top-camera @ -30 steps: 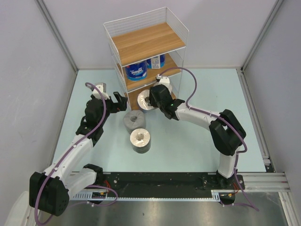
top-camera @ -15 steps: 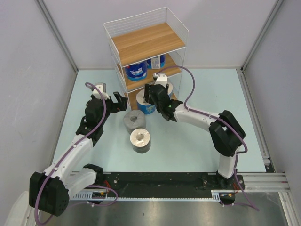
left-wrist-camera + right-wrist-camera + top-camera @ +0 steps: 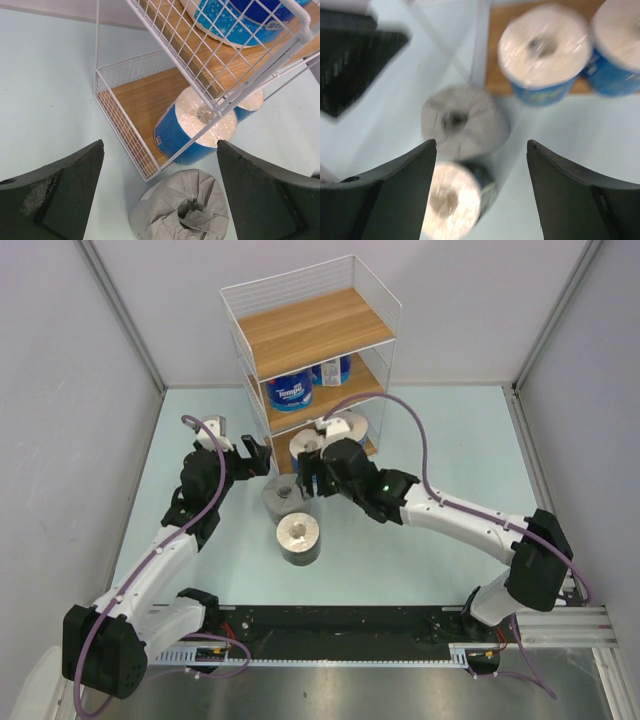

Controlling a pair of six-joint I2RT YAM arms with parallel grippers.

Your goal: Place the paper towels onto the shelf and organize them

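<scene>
The shelf (image 3: pixel 310 330) stands at the back. Two blue paper towel rolls (image 3: pixel 292 390) sit on its middle tier. Two more blue rolls (image 3: pixel 350 428) stand on the bottom tier, also in the left wrist view (image 3: pixel 192 132) and blurred in the right wrist view (image 3: pixel 542 50). A grey roll (image 3: pixel 285 495) (image 3: pixel 182 205) (image 3: pixel 462 122) and a black roll (image 3: pixel 298 538) (image 3: pixel 452 200) stand on the floor in front. My right gripper (image 3: pixel 309 478) (image 3: pixel 481 145) is open and empty above the grey roll. My left gripper (image 3: pixel 257 457) (image 3: pixel 160 145) is open and empty, left of the shelf.
Grey walls close in the pale blue floor (image 3: pixel 420 430) on three sides. The shelf's wire side panel (image 3: pixel 125 125) is just ahead of my left gripper. The arm bases and a black rail (image 3: pixel 340 625) run along the near edge.
My right gripper has drawn back from the bottom tier toward the grey roll, leaving a blue roll on that tier. The left arm has not moved.
</scene>
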